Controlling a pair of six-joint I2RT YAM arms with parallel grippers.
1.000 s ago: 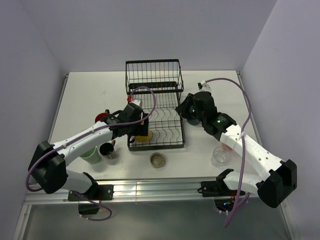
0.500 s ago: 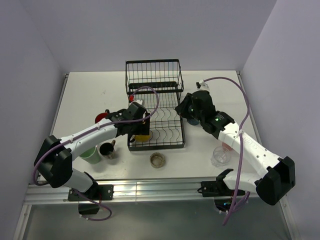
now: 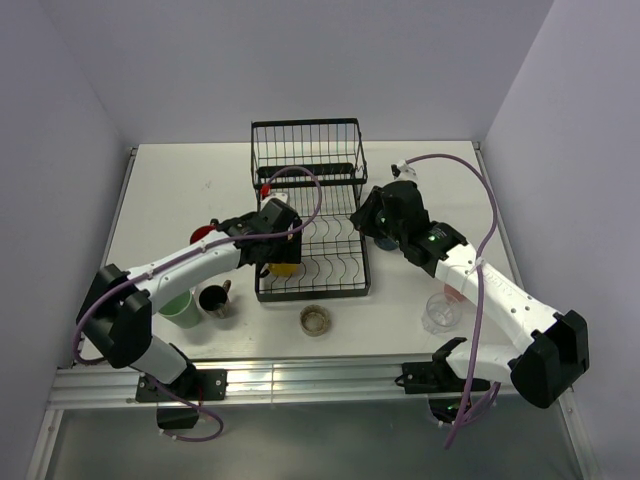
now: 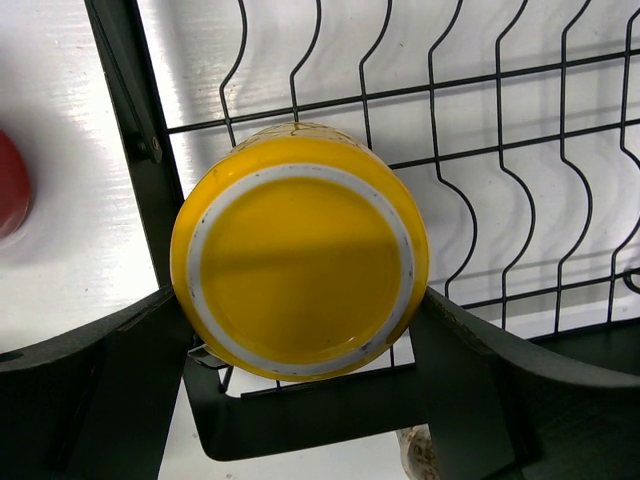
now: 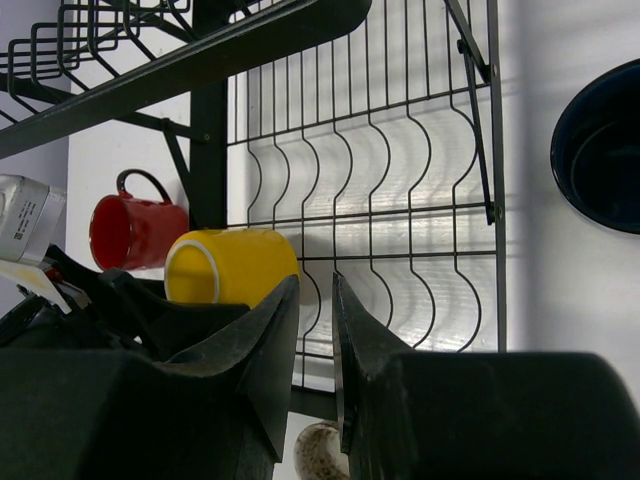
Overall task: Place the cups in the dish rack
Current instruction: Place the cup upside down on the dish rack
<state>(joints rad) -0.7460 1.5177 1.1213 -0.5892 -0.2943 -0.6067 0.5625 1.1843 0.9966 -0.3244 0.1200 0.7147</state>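
Note:
The black wire dish rack (image 3: 305,126) stands at the table's middle back. A yellow mug (image 3: 286,268) lies on its side in the rack's near left corner, its base (image 4: 300,265) facing my left wrist camera. My left gripper (image 3: 278,254) is shut on it, with a finger touching each side. My right gripper (image 3: 368,222) hovers at the rack's right edge, open by only a narrow gap (image 5: 317,285) and holding nothing. A navy cup (image 5: 605,150) stands just right of the rack. A red mug (image 3: 203,234) lies left of it.
A green tumbler (image 3: 180,308) and a black mug (image 3: 213,300) stand near the left arm. A low brownish glass (image 3: 315,320) sits in front of the rack. A clear glass (image 3: 440,312) stands beside the right arm. Walls enclose the table on three sides.
My left gripper, still round the yellow mug, has shifted slightly back and right over the rack's near corner. The right gripper has barely moved.

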